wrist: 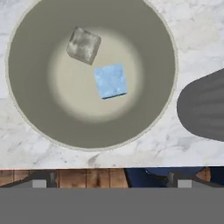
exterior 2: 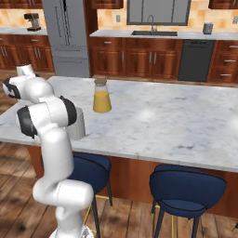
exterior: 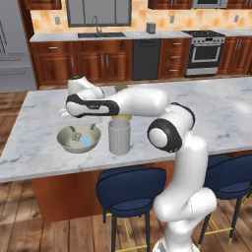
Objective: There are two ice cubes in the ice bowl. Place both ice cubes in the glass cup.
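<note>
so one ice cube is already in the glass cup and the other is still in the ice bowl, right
Not quite. Both ice cubes lie in the ice bowl: the blue cube and the grey cube, as the hand view shows. The glass cup stands beside the bowl.

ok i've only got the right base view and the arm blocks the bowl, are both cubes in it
observer: Yes. The hand view shows the blue cube near the centre of the ice bowl and the grey cube next to it.
operator: touching?
observer: Corner to corner, very close; I cannot tell if they touch.
operator: and the cup vs the bowl
observer: In the left base view the glass cup stands upright just right of the bowl, a small gap between them.
</note>
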